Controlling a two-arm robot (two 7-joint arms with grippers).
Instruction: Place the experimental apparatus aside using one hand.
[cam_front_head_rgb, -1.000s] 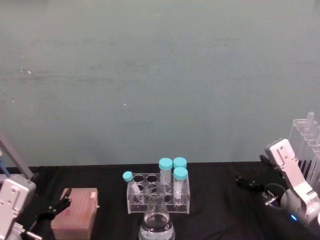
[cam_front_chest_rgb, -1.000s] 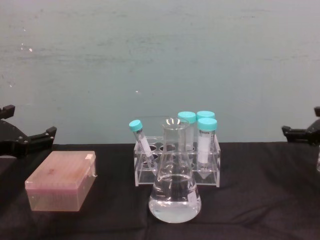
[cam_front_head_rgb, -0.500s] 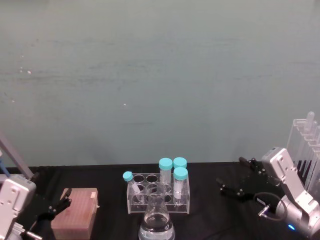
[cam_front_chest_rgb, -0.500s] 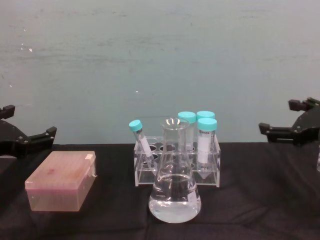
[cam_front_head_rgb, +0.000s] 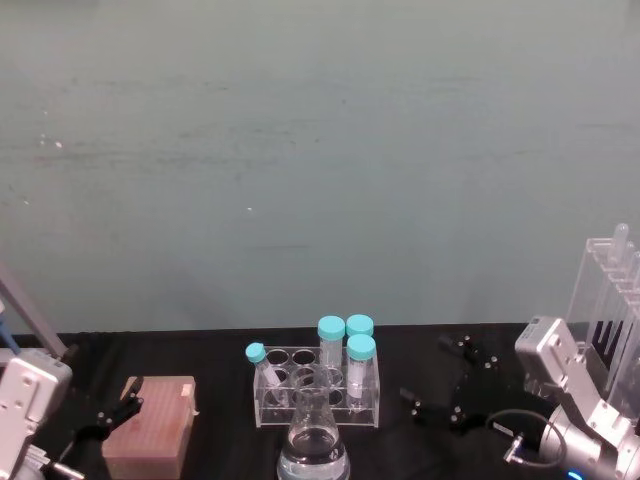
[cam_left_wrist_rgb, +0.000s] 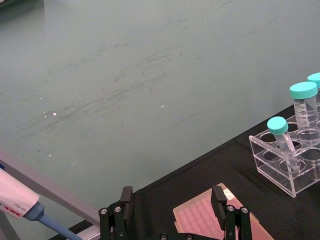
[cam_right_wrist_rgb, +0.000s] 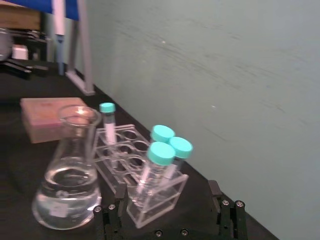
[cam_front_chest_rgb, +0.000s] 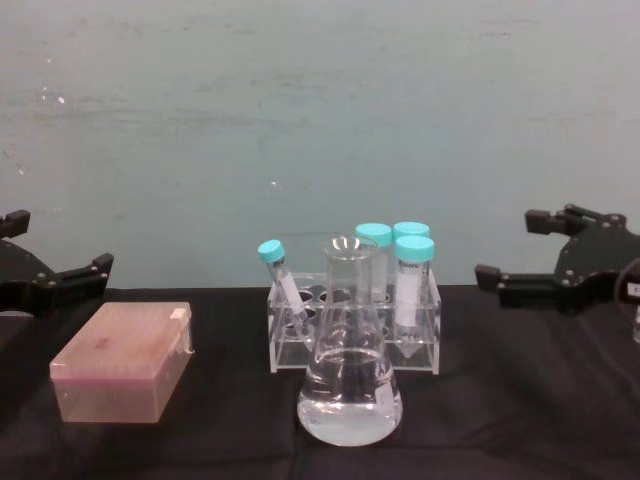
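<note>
- The flask (cam_front_chest_rgb: 349, 370), part full, stands at the front of the worktop (cam_front_chest_rgb: 520, 400), just in front of the rack (cam_front_chest_rgb: 354, 335). We judge that a tilted or jerky lift would slosh it over.
- The rack holds four capped tubes (cam_front_chest_rgb: 414, 285), one of them leaning. A nudge could tip that one out or shove the rack into the flask.
- Our right claw (cam_front_chest_rgb: 505, 247) hovers spread and empty to the right of the rack. Smooth glass may slip from a shallow pinch.
- The stand (cam_front_head_rgb: 610, 300) rises at the far right, beside that arm. A careless swing could topple it.
- Our left claw (cam_left_wrist_rgb: 171, 200), also spread, sits parked by the box (cam_front_chest_rgb: 122, 372).
</note>
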